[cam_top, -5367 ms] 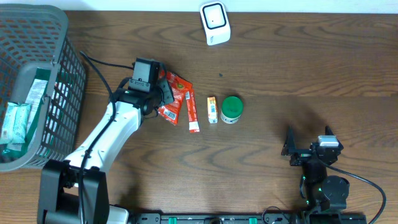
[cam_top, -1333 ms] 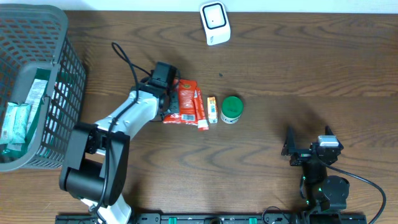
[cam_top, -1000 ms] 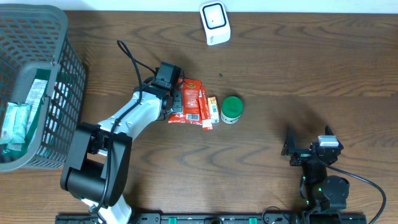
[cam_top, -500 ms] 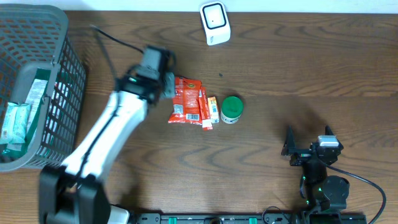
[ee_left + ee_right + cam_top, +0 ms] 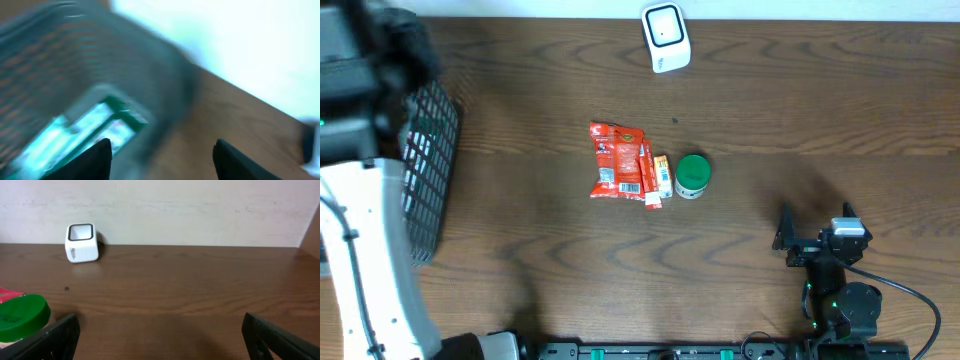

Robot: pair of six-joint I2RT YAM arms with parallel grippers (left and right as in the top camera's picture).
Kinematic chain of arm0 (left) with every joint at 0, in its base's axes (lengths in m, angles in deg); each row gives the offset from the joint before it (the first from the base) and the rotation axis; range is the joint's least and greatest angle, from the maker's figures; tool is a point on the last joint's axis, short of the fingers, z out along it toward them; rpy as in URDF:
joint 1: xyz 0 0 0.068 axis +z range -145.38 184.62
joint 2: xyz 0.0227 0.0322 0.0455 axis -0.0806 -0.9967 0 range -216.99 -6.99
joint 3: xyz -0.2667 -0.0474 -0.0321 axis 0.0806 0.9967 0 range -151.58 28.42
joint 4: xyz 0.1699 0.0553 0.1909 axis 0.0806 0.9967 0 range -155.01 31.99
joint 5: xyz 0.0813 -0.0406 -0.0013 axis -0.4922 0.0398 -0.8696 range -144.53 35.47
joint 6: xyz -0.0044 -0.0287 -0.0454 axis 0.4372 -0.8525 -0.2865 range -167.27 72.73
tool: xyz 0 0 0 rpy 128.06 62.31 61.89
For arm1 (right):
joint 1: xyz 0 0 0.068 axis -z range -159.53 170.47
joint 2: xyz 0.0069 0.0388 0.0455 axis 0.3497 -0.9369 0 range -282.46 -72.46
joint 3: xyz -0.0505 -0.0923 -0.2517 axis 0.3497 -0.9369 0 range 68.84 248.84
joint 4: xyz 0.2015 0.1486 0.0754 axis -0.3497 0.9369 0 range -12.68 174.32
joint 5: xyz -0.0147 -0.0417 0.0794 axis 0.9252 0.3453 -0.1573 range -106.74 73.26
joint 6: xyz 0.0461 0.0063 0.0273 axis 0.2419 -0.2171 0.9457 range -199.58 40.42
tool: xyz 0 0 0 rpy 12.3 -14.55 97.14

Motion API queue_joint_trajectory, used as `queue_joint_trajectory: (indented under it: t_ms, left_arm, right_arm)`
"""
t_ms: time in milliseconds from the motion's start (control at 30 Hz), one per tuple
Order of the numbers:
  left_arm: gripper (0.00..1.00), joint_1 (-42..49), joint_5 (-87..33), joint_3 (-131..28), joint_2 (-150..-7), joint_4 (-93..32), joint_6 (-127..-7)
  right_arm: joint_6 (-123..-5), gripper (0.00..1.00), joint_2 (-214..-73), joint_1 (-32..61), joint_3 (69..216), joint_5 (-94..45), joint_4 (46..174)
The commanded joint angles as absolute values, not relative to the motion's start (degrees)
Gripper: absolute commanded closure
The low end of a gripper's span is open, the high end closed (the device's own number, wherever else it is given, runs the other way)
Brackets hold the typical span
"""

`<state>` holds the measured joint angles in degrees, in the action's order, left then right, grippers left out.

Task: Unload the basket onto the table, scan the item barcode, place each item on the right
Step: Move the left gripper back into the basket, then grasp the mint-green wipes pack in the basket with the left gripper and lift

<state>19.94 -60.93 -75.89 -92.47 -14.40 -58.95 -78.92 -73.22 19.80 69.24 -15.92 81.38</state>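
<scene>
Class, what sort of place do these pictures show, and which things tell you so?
Probably a mock shop checkout on a table: a white barcode scanner, packaged goods such as the red packet, and a grey mesh basket.

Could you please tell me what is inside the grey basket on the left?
The left wrist view shows green-and-white packets lying in the basket, blurred by motion. Overhead, the left arm covers most of the basket, so anything else inside is hidden.
</scene>
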Motion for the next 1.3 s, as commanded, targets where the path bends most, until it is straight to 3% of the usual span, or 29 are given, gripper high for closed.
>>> queue_joint_trajectory:
  t_ms: [0, 300, 633, 767, 1267]
  left_arm:
    - [0.31, 28.1, -61.9, -75.4, -94.4, -13.5, -58.2]
    - [0.23, 42.1, -63.7, -74.1, -105.6, -6.8, -52.4]
    - [0.22, 43.1, -65.0, -74.1, -119.5, -4.4, -43.0]
    - [0.21, 43.1, -71.7, -74.1, -123.4, -4.9, -42.8]
    - [0.19, 44.0, -72.0, -74.0, -131.2, -9.3, -41.3]
  right_arm:
    - [-78.3, 0.01, -73.2, 19.7, 69.2, -16.2, 81.6]
    - [-78.3, 0.01, -73.2, 19.7, 69.2, -16.2, 81.6]
    - [-78.4, 0.01, -73.2, 19.7, 69.2, -16.2, 81.6]
    - [-78.3, 0.01, -73.2, 19.7, 69.2, -16.2, 81.6]
    - [-78.3, 0.01, -73.2, 19.7, 69.2, -16.2, 81.6]
